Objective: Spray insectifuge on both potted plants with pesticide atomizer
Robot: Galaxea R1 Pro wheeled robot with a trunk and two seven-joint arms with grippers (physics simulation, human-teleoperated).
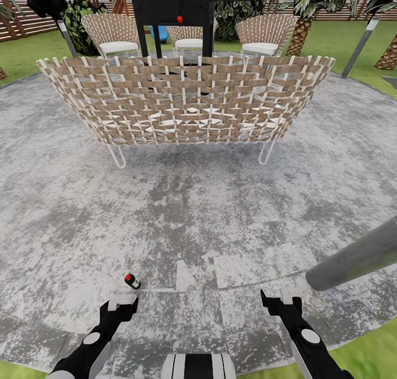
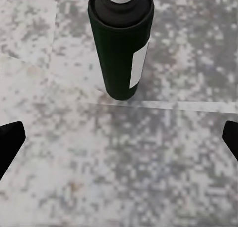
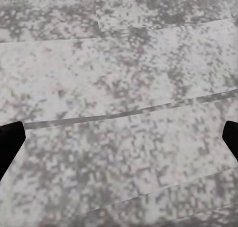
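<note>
The pesticide atomizer (image 1: 132, 281), a small dark bottle with a red top, stands upright on the round grey patio (image 1: 198, 213) of the garden. My left gripper (image 1: 122, 303) is open just short of it, with nothing between its fingers. In the left wrist view the atomizer (image 2: 120, 43) stands ahead of the open left gripper (image 2: 119, 142), pale label turned to one side. My right gripper (image 1: 280, 303) hangs open over bare paving, and the right wrist view has the right gripper (image 3: 119, 142) open above patio slabs. The potted plants are out of view.
A wide woven sofa (image 1: 187, 97) on white wire legs spans the patio ahead, with three woven chairs (image 1: 113, 34) beyond it. A thick grey pole (image 1: 358, 257) slants in at the right. Lawn (image 1: 331, 42), palms and a brown slatted fence ring the patio.
</note>
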